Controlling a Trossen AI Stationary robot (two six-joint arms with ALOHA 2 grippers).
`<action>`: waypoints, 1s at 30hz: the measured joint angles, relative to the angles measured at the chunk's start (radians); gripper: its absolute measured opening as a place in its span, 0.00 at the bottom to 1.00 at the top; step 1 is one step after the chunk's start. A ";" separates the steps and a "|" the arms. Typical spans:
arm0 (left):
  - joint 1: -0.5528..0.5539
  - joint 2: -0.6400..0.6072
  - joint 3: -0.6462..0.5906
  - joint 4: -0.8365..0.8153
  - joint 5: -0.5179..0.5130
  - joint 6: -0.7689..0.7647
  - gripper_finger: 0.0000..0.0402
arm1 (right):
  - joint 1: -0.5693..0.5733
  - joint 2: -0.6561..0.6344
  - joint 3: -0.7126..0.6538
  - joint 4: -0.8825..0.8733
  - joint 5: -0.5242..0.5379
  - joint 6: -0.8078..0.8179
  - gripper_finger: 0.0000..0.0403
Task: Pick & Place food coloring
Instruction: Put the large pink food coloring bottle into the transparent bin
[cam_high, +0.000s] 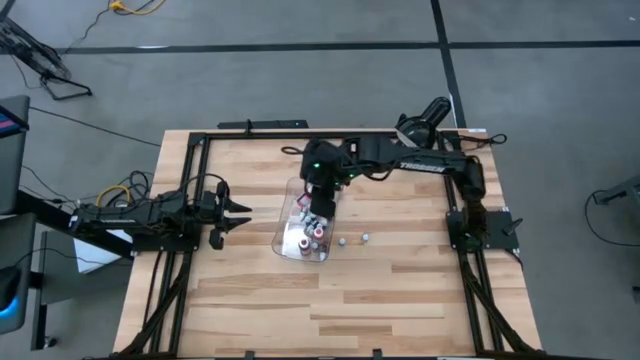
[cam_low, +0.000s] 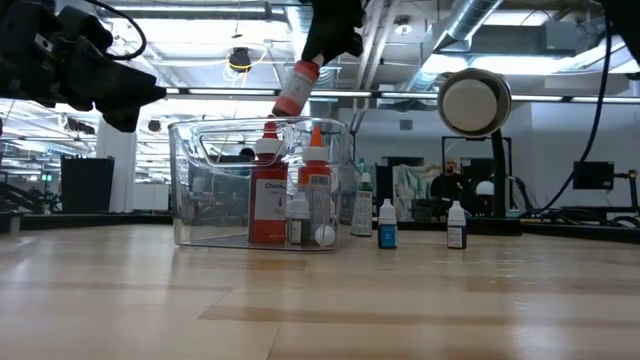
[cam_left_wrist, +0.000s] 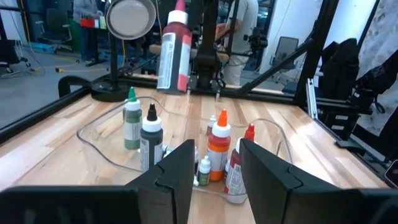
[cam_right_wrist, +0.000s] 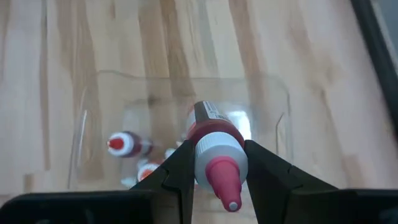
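High view shows the clear tray (cam_high: 296, 236) near the middle of the wooden table (cam_high: 400, 290), and everything else is placed from it. The right gripper (cam_high: 320, 203) hangs directly over the tray's far part, its arm reaching in from the table's right side. Its two fingers (cam_right_wrist: 177, 167) are clamped on a red food coloring bottle (cam_right_wrist: 214, 152) with a white collar and pink nozzle, gripping it just below the cap. In the low view that held bottle (cam_low: 294, 88) hangs tilted above the tray (cam_low: 190, 190), clear of the rim and not touching the bottles inside.

Inside the tray stand a large red bottle (cam_low: 267, 195) and an orange-capped bottle (cam_low: 316, 180) side by side, with smaller white-capped ones at their feet. Just outside the tray, on the side towards the right arm's base, stand two small bottles apart from each other: a blue bottle (cam_low: 387, 225) and a dark bottle (cam_low: 456, 226), both upright with white caps.

The left gripper (cam_high: 236, 215) hovers beside the tray on the opposite side, close to it but touching nothing. Its fingers (cam_left_wrist: 180, 168) stand partly apart and empty, pointing at the tray. A black round lamp (cam_low: 474, 102) stands beyond the tray, at the table's far edge.
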 joint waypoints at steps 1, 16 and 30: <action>0.000 0.000 0.000 0.000 0.000 0.000 0.29 | 0.004 0.020 0.030 -0.007 0.011 -0.017 0.26; 0.000 0.006 0.000 0.000 0.000 0.000 0.29 | 0.017 0.215 0.152 -0.079 0.151 -0.173 0.26; 0.000 0.006 0.000 0.000 0.001 0.000 0.29 | -0.005 0.265 0.151 -0.071 0.200 -0.279 0.26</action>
